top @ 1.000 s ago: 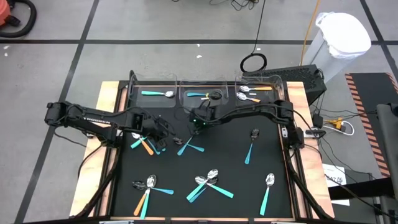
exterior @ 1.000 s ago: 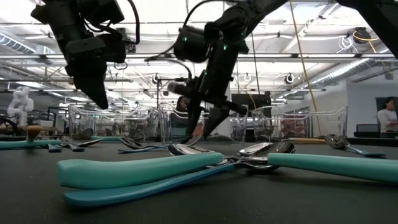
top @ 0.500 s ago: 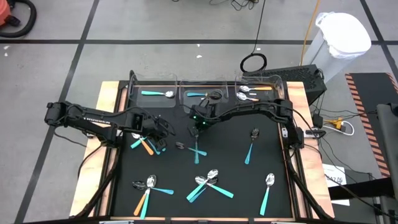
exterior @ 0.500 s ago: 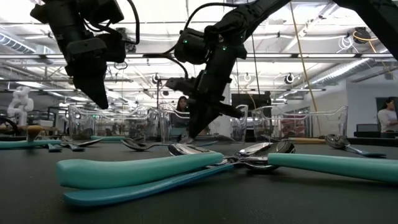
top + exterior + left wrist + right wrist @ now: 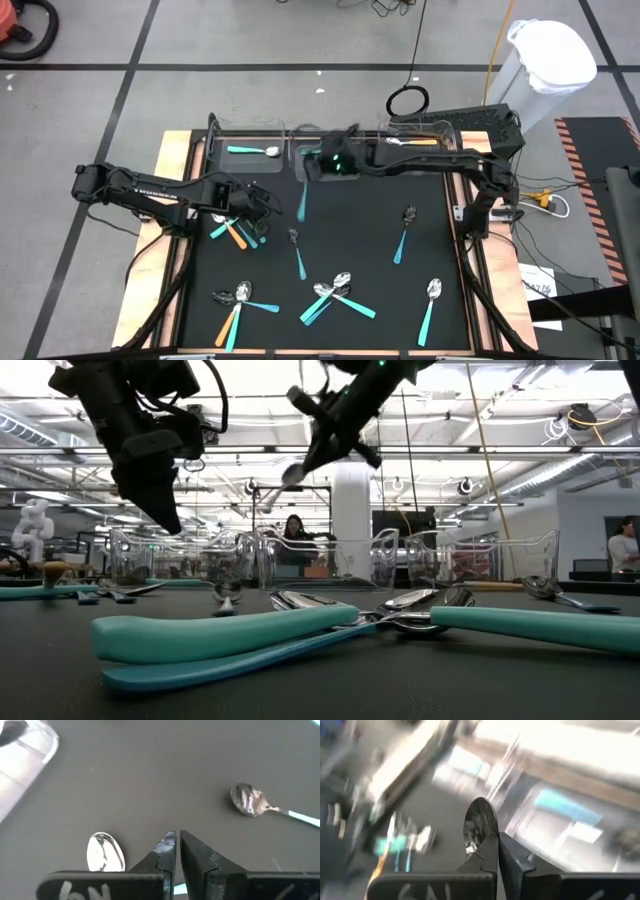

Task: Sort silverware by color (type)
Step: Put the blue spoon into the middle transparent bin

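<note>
The silverware is spoons with teal, light blue or orange handles, lying loose on the black mat [image 5: 370, 215]. My right gripper [image 5: 306, 172] is high over the mat's far middle, just before the clear bins [image 5: 325, 150]. It is shut on a light-blue-handled spoon [image 5: 302, 200]. My left gripper [image 5: 256, 206] hovers shut and empty at the mat's left, over a small cluster of teal and orange spoons [image 5: 235, 233]. One spoon [image 5: 297, 252] lies flat on the mat below the right gripper. My right gripper pinches the spoon between its two fingers just behind the bowl [image 5: 480, 827], which sticks out past the fingertips [image 5: 292, 473]. The fingers slant down toward the table's left. The spoon is lifted clear of the mat, its handle trailing toward the near side.
Three clear bins line the far edge: the left holds a teal spoon [image 5: 252, 150], the right an orange one [image 5: 410, 146]. More spoons lie at the near left [image 5: 236, 303], near middle [image 5: 335, 293] and right [image 5: 403, 238], [image 5: 430, 305]. A wooden frame [image 5: 172, 200] borders the mat.
My right gripper has shut on one spoon of a crossed pair at mid-mat. It has then risen and gone toward the far edge and the bins, carrying that spoon clear. The other spoon of the pair has turned a lot and stays on the mat.
</note>
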Action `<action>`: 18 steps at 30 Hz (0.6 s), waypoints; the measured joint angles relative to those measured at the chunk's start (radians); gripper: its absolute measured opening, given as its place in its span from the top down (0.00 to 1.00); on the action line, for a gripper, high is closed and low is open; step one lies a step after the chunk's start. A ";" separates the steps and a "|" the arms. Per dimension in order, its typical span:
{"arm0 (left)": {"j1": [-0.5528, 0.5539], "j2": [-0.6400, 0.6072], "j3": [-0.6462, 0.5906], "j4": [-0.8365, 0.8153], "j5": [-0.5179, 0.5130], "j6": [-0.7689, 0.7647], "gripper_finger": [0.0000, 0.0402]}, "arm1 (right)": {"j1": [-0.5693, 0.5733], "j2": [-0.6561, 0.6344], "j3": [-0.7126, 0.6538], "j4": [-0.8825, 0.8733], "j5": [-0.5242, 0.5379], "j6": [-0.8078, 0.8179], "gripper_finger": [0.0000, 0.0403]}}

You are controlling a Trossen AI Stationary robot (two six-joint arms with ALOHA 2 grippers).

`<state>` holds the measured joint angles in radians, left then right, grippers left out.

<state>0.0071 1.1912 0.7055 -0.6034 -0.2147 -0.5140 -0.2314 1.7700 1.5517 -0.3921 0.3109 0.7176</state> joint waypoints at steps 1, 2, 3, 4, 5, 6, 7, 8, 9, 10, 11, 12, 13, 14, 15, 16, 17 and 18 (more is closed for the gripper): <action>0.001 0.000 0.000 0.002 -0.005 0.000 0.93 | -0.013 -0.008 0.000 0.005 0.067 0.023 1.00; 0.001 0.000 0.000 0.005 -0.007 0.001 0.93 | -0.024 -0.012 0.000 -0.002 0.145 0.063 1.00; 0.003 0.000 0.000 0.009 -0.008 0.000 0.93 | -0.035 -0.011 0.000 -0.012 0.224 0.111 1.00; 0.006 0.000 0.000 0.015 -0.008 0.000 0.93 | -0.048 -0.010 0.000 -0.019 0.283 0.162 1.00; 0.008 0.000 0.000 0.022 -0.009 -0.001 0.93 | -0.061 -0.009 -0.001 -0.025 0.321 0.211 1.00; 0.011 0.000 0.000 0.025 -0.010 -0.002 0.93 | -0.075 -0.009 -0.001 -0.033 0.338 0.258 1.00; 0.013 0.000 0.000 0.026 -0.010 -0.003 0.93 | -0.086 -0.004 -0.001 -0.033 0.342 0.292 1.00; 0.015 0.000 0.000 0.026 -0.010 -0.004 0.93 | -0.096 0.003 0.000 -0.027 0.342 0.318 1.00; 0.017 0.000 0.000 0.027 -0.010 -0.004 0.93 | -0.103 0.008 0.000 -0.028 0.335 0.339 1.00; 0.019 0.000 0.000 0.028 -0.010 -0.005 0.93 | -0.110 0.015 -0.001 -0.037 0.316 0.348 1.00; 0.020 0.000 0.000 0.029 -0.010 -0.011 0.93 | -0.113 0.022 -0.001 -0.044 0.298 0.350 0.99; 0.021 0.000 0.000 0.029 -0.018 -0.027 0.93 | -0.115 0.028 -0.002 -0.043 0.285 0.351 0.98; 0.023 0.000 0.000 0.028 -0.031 -0.045 0.93 | -0.115 0.030 -0.002 -0.046 0.269 0.352 0.97; 0.024 0.000 0.000 0.028 -0.043 -0.058 0.93 | -0.114 0.032 -0.002 -0.055 0.260 0.352 0.96; 0.023 0.000 0.000 0.028 -0.051 -0.071 0.93 | -0.110 0.034 -0.002 -0.066 0.261 0.353 0.95; 0.024 0.000 0.000 0.028 -0.056 -0.079 0.93 | -0.106 0.038 -0.002 -0.075 0.264 0.357 0.94; 0.024 0.000 0.000 0.028 -0.062 -0.081 0.93 | -0.104 0.041 -0.002 -0.089 0.264 0.366 0.93; 0.024 0.000 0.000 0.028 -0.067 -0.082 0.93 | -0.102 0.043 -0.002 -0.113 0.261 0.372 0.92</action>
<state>0.0315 1.1912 0.7055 -0.5751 -0.2813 -0.5959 -0.3338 1.8125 1.5501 -0.5053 0.5723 1.0894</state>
